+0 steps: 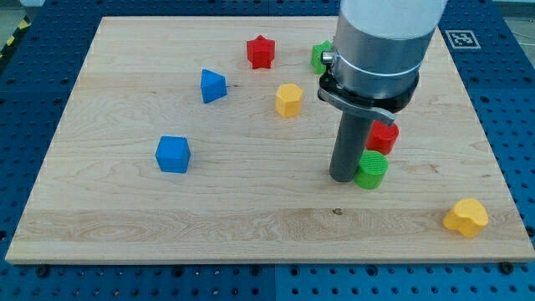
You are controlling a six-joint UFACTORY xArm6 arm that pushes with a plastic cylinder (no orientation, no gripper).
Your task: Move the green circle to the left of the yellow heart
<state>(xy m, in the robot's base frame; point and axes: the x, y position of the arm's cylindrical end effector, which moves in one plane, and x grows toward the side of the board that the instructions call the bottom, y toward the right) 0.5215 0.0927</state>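
Observation:
The green circle [372, 170] lies at the board's lower right of centre. The yellow heart [466, 217] lies near the board's bottom right corner. My tip [343, 178] rests on the board, touching the green circle's left side. The rod and the arm's large grey body rise above it and hide part of the board behind.
A red block [385, 136] sits just above the green circle. A green block [320, 55] is partly hidden by the arm. A red star [261, 52], yellow hexagon [288, 99], blue triangle [212, 85] and blue cube [173, 155] lie to the view's left.

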